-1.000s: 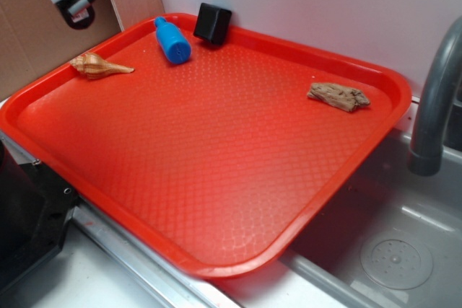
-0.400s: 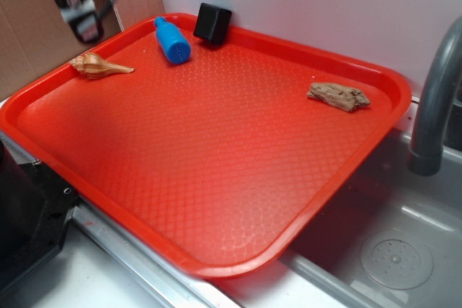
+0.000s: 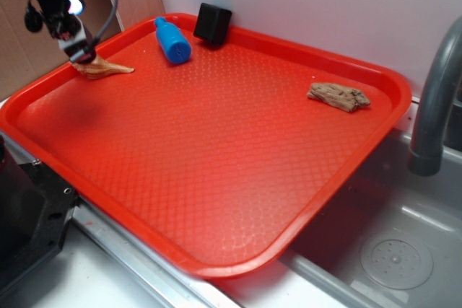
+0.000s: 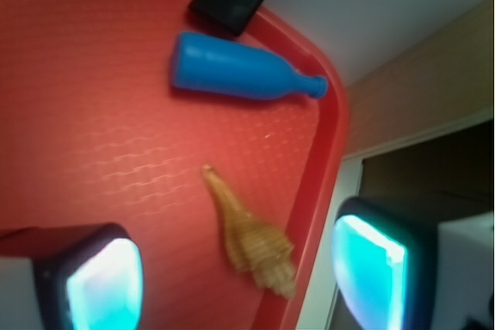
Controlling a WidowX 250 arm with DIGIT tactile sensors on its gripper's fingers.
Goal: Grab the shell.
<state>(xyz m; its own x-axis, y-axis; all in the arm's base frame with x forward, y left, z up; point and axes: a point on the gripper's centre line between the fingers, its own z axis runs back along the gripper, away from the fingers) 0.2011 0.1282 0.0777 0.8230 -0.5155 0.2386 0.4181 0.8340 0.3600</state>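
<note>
While the open end effector [image 4: 236, 272] straddles the shell [image 4: 251, 237], a blue bottle [image 4: 240, 75] lies near.

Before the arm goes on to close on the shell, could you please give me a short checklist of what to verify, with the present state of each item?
1. Pincer open: ok, both fingers stand apart.
2. Shell between the fingers: ok in the wrist view, though nearer the right finger.
3. Shell lying flat on the red tray: ok.
4. Clearance from the tray rim: not ok, the shell's bulbous end lies right by it.
5. Blue bottle out of the way: ok.
6. Pincer height over the shell: cannot tell.
</note>
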